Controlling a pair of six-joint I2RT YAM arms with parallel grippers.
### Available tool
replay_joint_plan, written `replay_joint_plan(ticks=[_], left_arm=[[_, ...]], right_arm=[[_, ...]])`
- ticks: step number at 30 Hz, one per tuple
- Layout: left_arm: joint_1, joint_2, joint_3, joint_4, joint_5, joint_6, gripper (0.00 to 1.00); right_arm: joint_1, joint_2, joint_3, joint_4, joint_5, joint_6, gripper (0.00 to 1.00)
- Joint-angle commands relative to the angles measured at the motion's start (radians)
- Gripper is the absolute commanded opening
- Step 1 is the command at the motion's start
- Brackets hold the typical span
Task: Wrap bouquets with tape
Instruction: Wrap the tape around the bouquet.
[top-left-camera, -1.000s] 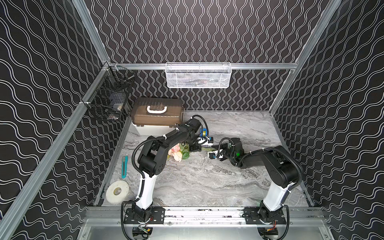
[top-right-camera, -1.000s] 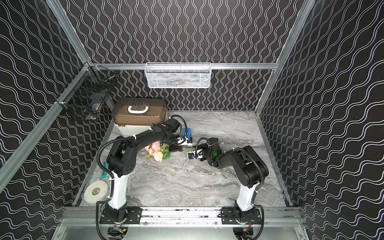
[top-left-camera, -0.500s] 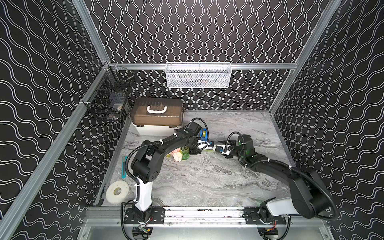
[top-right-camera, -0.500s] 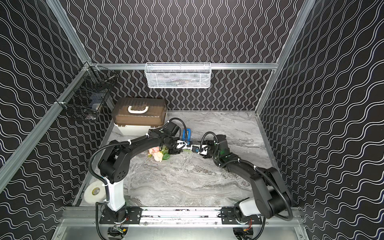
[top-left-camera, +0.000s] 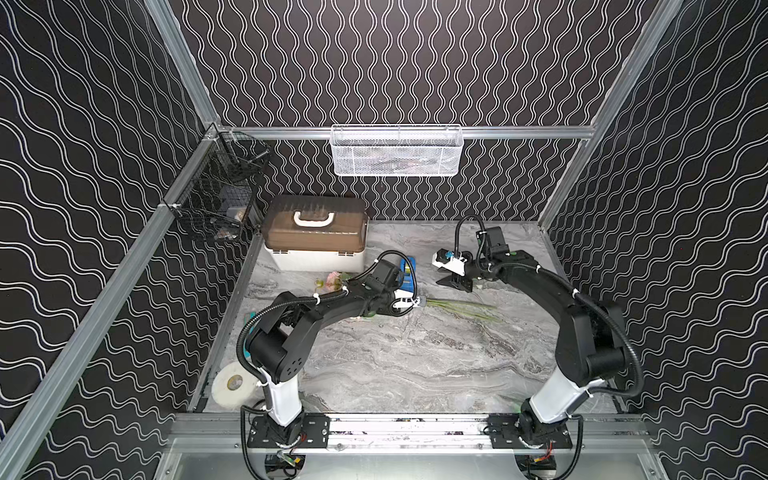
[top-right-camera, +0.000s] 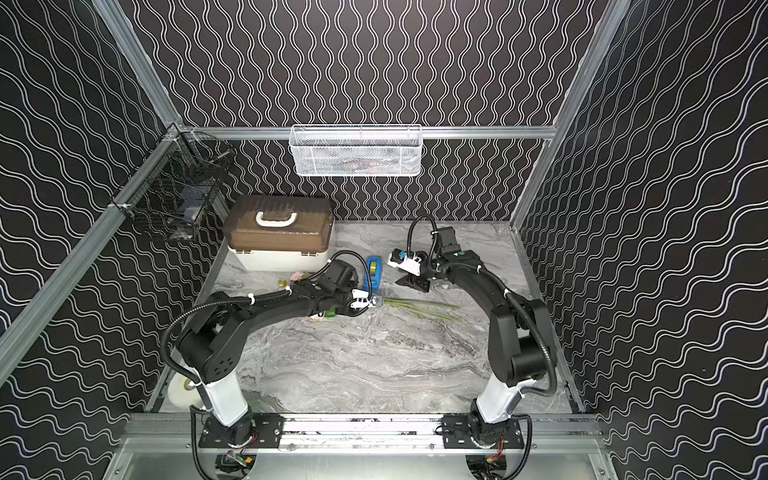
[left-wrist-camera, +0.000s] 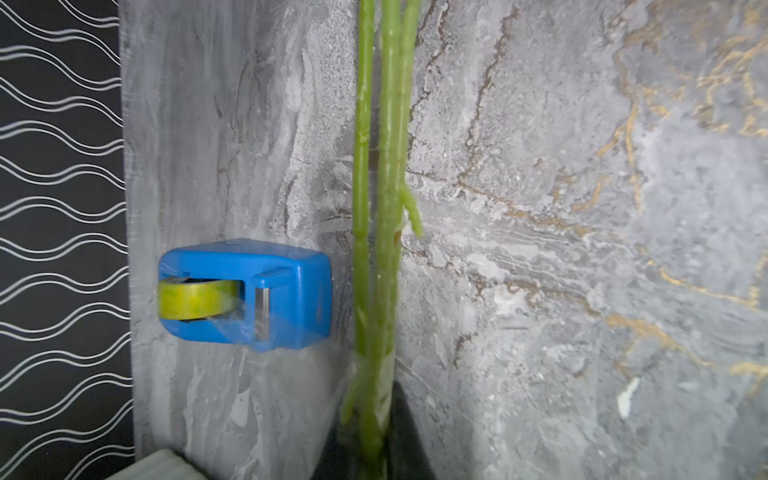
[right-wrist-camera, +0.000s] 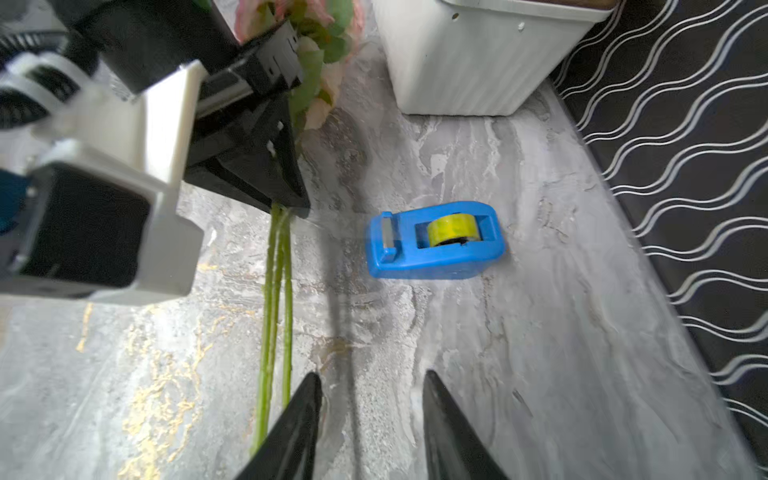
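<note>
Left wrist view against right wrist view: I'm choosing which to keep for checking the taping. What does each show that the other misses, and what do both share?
Only the left wrist view: a small side shoot on the stems, close up.
Only the right wrist view: the left gripper from outside, shut on the stems; the pink flower heads; the white box; the right gripper, open and empty.
Both: the blue tape dispenser with its yellow roll, the green stems, the marble table and the wavy-patterned wall.
</note>
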Motion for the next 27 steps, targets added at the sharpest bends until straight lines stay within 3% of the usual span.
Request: replay_joint_plan(ticks=[1, 10, 13, 27], left_arm=[[-0.002, -0.025, -0.028, 0.159, -0.027, 0.044, 0.0], [-0.013, -0.045, -0.144, 0.422, -0.09, 0.096, 0.0], [-0.015, -0.044, -0.132, 0.386, -0.096, 0.109, 0.0], [-0.037, -0.068, -0.232, 0.626, -0.154, 0.166, 0.0]], right_arm=[[0.002, 0.06, 0.071, -0.235, -0.107, -0.015, 0.42], [0.017, 0.186, 0.202, -0.336, -0.125, 0.035, 0.45], [0.029, 0.208, 0.234, -0.38, -0.132, 0.019, 0.46], [0.056, 0.361, 0.371, -0.462, -0.009, 0.029, 0.46]])
